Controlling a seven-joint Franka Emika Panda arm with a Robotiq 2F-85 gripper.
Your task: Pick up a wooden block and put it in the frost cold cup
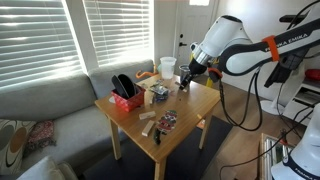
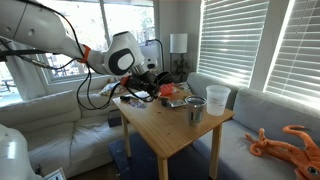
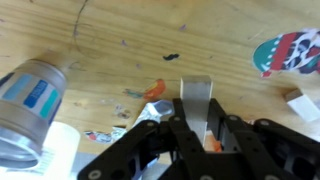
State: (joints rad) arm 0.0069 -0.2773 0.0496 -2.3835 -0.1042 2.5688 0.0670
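In an exterior view the gripper (image 1: 186, 82) hangs low over the far side of the table (image 1: 190, 112), near the white cup (image 1: 167, 68). A wooden block (image 1: 148, 122) lies loose on the tabletop towards the front edge, well apart from the tool, but the pick looks done. In an exterior view from the opposite side, the frost cold cup (image 2: 196, 108) stands upright just beside the white cup. The gripper is close to it, some way from the red basket (image 2: 175, 93), and nothing can be seen going into the cup. In the wrist view the cup sits at the left edge and a pale wood piece (image 3: 298, 103) at the right edge. Bare table lies ahead of the tool, and its fingers (image 3: 195, 100) are closed on a pale piece. By my reading, carry and drop are left to do.
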